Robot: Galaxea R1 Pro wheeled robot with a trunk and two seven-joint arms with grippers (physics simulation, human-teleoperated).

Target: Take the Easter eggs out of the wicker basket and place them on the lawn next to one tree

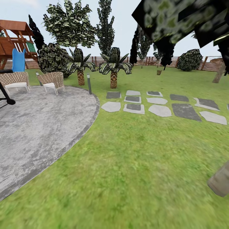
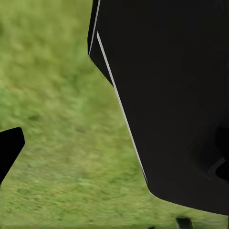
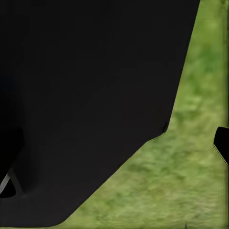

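At the far left stood a wooden play set [image 1: 14, 38] with a blue slide [image 1: 18, 60], and near it two wicker chairs [image 1: 33, 82] sat at the far edge of a grey round patio [image 1: 41, 127]. A short lamp post [image 1: 89, 83] stood just beside the patio's rim. Behind it rose two small palms [image 1: 97, 68], then dark narrow trees and a leafy tree, with the slatted fence [image 1: 152, 61] running along the far side of the garden.

The lawn [image 1: 133, 165] spread wide before me — blurred in the near part — and a patch of grey stepping stones [image 1: 159, 105] lay across it to the right of the patio. Dark blocky foliage [image 1: 178, 19] hung overhead at the upper right. At the near right edge a grey-brown trunk [image 1: 220, 182] stood on the grass, cut off by the frame; it may have been the tree, but I could not tell.

From my left wrist I saw grass [image 2: 57, 119] beside a large black part of my own body [image 2: 171, 95]; from my right wrist, the same — black bulk [image 3: 86, 105] and grass [image 3: 191, 171]. Whether either of my grippers was open or closed, I could not tell.
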